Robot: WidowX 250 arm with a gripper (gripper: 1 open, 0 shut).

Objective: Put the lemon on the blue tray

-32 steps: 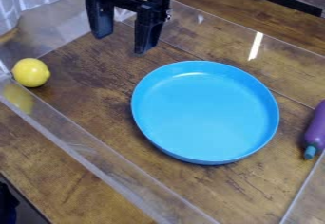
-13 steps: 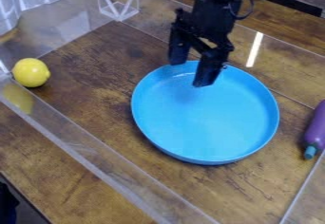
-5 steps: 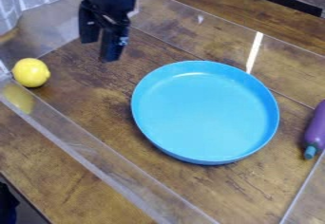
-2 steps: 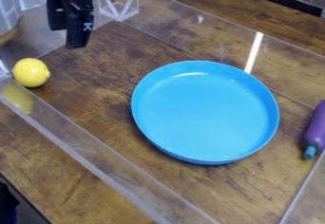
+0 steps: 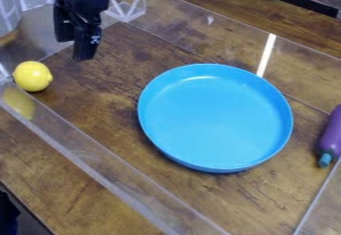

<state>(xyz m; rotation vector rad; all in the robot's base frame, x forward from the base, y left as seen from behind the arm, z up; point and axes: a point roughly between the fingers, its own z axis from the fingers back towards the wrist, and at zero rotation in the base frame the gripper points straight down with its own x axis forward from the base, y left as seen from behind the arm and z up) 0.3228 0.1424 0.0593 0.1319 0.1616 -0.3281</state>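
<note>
The lemon lies on the table, too round to show a clear long axis. The gripper, fingers spread and empty, hangs above-right; the tray sits well apart.

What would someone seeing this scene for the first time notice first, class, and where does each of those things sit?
The large blue tray dominates, lying empty right of centre on the wooden table. The bright lemon stands out at the far left edge, well apart from the tray. Above it to the right, the dark hand points downward with its jaws open, holding nothing.
</note>
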